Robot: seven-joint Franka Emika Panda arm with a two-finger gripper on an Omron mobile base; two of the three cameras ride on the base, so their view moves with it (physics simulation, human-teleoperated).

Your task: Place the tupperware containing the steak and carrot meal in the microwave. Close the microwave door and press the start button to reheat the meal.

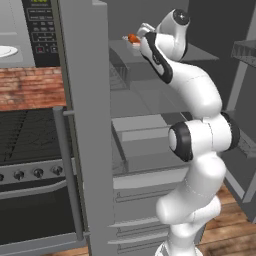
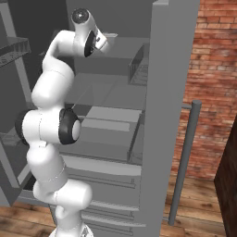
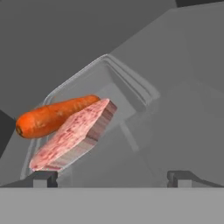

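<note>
The clear tupperware [image 3: 129,109] sits on a grey shelf of an open fridge, close in front of my gripper [image 3: 113,178]. Inside it an orange carrot [image 3: 57,116] leans on a pink slab of steak [image 3: 74,135]. My gripper is open; its two fingertips [image 3: 43,178] stand wide apart just short of the tub, with nothing between them. The carrot [image 1: 133,38] also shows as an orange spot by my hand on the top shelf. The microwave [image 1: 40,30] is at the upper left, its white turntable plate [image 1: 5,51] exposed. The microwave door is out of view.
The tall grey fridge door [image 1: 87,125] stands open between my arm and the microwave; its bar handle [image 2: 185,162] sticks out. A black stove oven [image 1: 30,165] with knobs sits below the brick wall [image 1: 30,87]. Fridge shelves and drawers [image 2: 111,129] lie below my arm.
</note>
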